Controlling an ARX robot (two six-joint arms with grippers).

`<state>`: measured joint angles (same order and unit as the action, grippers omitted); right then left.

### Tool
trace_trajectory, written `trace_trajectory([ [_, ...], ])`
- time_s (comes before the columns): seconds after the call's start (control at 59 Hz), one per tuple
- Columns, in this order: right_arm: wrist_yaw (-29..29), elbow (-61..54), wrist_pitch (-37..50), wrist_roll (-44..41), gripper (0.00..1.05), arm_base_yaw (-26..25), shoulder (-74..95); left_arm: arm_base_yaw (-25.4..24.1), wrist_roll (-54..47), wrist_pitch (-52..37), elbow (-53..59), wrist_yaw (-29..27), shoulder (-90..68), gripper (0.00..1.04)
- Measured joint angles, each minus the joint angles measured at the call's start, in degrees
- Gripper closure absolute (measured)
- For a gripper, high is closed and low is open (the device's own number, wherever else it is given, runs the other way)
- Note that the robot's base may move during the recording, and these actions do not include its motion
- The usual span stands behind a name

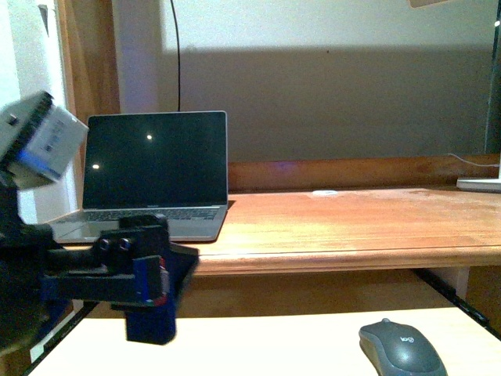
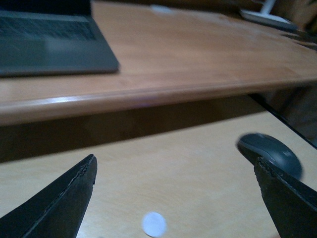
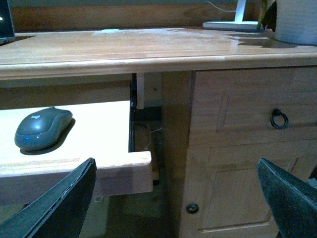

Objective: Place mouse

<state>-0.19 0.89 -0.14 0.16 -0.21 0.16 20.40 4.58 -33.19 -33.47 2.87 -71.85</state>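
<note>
Since left claw [image 2: 176, 166] and right claw [image 3: 176, 163] gape empty, we judge the mouse [image 1: 403, 348], at the left's two o'clock, nearer it.

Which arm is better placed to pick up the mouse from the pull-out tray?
Probably left: the left gripper, open, hangs over the tray, the mouse just beside one finger. The right gripper, also open, sits off the tray's end, facing the drawers, the mouse off to one side.
</note>
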Motion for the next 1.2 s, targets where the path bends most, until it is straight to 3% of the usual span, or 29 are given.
trace_trajectory([
  [0.135,0.00,0.00,0.00,0.00,0.07,0.00,0.00,-2.29,-3.63,2.56,5.11,-11.80,8.98,0.08],
  [0.22,-0.02,0.00,0.00,-0.02,0.07,0.00,0.00,-2.25,-3.10,7.17,9.31,-15.91,16.02,0.08],
  [0.542,0.00,0.00,0.00,0.00,0.07,0.00,0.00,10.01,-0.37,33.64,21.68,-30.58,49.86,0.08],
  [0.576,-0.02,0.00,0.00,0.00,0.07,0.00,0.00,10.27,-1.31,32.87,23.08,-31.39,53.05,0.12],
  [0.644,0.00,0.00,0.00,-0.02,0.07,0.00,0.00,7.52,-2.45,30.71,25.73,-28.26,58.88,0.22],
  [0.847,0.00,0.00,0.00,0.00,0.07,0.00,0.00,-13.49,-3.65,33.29,30.34,-7.13,68.48,0.59],
  [0.898,-0.02,0.00,0.00,-0.02,0.07,0.00,0.00,-17.70,-3.76,33.31,30.71,-4.07,68.91,0.68],
  [1.101,-0.02,0.00,0.00,0.00,0.07,0.00,0.00,-20.02,-3.91,33.31,32.85,-3.02,71.36,1.02],
  [1.152,0.00,0.00,0.00,0.00,0.07,0.00,0.00,-20.04,-4.00,33.31,32.85,-3.04,71.52,1.02],
  [1.202,-5.25,0.74,-2.62,2.19,0.07,-0.61,1.07,-20.04,-4.02,33.31,32.85,-3.02,71.52,1.02],
])
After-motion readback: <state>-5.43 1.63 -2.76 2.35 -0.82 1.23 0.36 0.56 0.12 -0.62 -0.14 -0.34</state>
